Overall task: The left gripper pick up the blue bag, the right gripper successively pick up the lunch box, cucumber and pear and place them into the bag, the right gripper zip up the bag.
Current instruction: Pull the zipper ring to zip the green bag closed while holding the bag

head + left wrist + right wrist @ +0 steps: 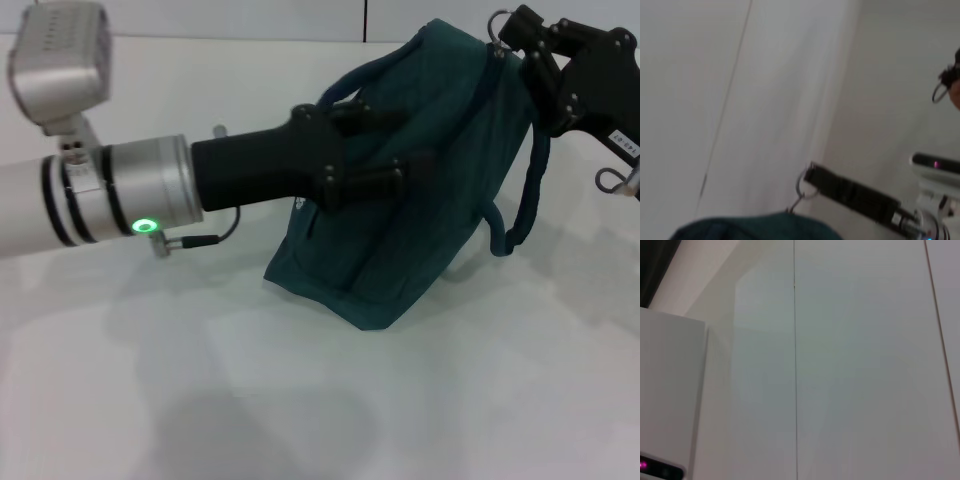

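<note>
On the white table (200, 400), the blue bag (420, 200) is sitting tilted, its base touching the surface. The left gripper (385, 150) is pressing against the bag's side, fingers partly open. At the bag's top corner, the right gripper (525, 45) is pinching the zipper end, fingers closed narrow.

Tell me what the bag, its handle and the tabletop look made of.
Bag: teal woven cloth, matte, probably canvas or nylon; it creases and sags softly. Handle: darker rope-like cord, apparently fabric, hanging in a limp loop. Tabletop: smooth white hard surface, likely laminate or painted board, with a faint sheen and soft shadows.
</note>
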Controlling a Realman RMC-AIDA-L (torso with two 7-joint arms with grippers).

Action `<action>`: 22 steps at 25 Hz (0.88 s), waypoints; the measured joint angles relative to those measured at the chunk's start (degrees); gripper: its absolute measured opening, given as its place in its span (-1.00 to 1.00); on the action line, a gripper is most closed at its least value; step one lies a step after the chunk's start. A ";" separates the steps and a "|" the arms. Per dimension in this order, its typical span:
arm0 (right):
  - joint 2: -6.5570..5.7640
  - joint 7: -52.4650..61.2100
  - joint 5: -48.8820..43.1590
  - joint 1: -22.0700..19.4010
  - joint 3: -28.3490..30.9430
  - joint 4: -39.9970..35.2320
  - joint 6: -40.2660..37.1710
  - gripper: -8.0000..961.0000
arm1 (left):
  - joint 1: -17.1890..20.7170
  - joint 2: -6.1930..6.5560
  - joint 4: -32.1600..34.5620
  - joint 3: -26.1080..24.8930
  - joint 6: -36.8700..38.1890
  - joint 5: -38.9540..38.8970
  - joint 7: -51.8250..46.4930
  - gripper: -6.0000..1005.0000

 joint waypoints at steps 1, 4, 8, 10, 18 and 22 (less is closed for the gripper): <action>0.02 -0.04 -0.01 -0.03 -0.02 0.00 0.00 -0.87 | -0.33 0.00 -0.02 0.96 -1.11 0.01 -0.25 0.33; 0.05 -0.13 -0.01 -0.11 -0.09 0.12 -0.01 -0.86 | -0.60 -0.24 0.01 2.38 -3.30 -0.53 0.16 0.32; 0.13 -0.16 -0.01 -0.40 -0.71 -0.08 -0.14 -0.85 | -0.49 -0.37 -0.03 2.62 -4.56 -2.23 0.29 0.30; 0.13 -0.08 0.00 -0.43 -0.79 -0.09 -0.23 -0.85 | -0.13 -0.37 -0.30 2.60 -5.44 -3.58 0.87 0.29; 0.11 -0.01 0.00 -0.42 -0.76 0.22 -1.39 -0.83 | -0.17 -0.25 -6.16 2.63 -5.50 -9.05 8.71 0.00; 0.10 0.01 0.00 -0.43 -1.36 0.25 -1.91 -0.82 | -0.36 -0.23 -6.50 4.29 -4.97 -9.00 10.49 -0.29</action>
